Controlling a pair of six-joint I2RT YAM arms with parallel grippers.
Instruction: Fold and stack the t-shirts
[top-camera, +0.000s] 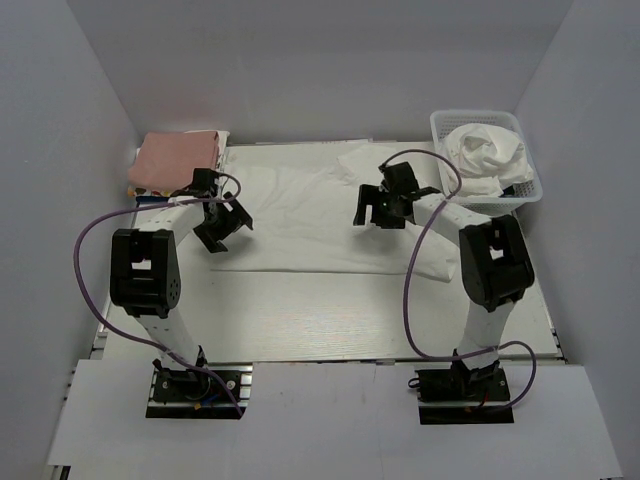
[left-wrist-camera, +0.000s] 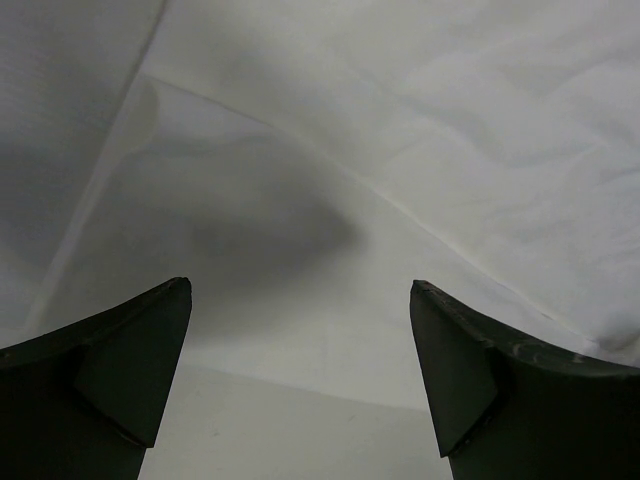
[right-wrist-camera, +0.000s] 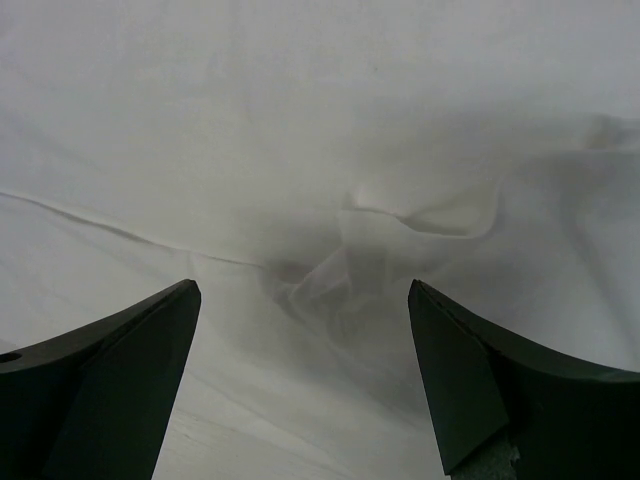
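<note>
A white t-shirt (top-camera: 320, 205) lies spread flat across the middle of the table. My left gripper (top-camera: 222, 228) hangs open over the shirt's left edge, where cloth (left-wrist-camera: 400, 130) meets bare table (left-wrist-camera: 280, 430); nothing sits between its fingers. My right gripper (top-camera: 385, 208) hovers open above the shirt's right part, over a small puckered wrinkle (right-wrist-camera: 345, 265) in the cloth (right-wrist-camera: 300, 120). More crumpled white t-shirts (top-camera: 487, 152) fill the basket at the back right.
The white lattice basket (top-camera: 440, 125) stands at the back right corner. A folded pink cloth (top-camera: 178, 158) rests on a small stack at the back left. White walls close in the table on three sides. Purple cables loop from both arms.
</note>
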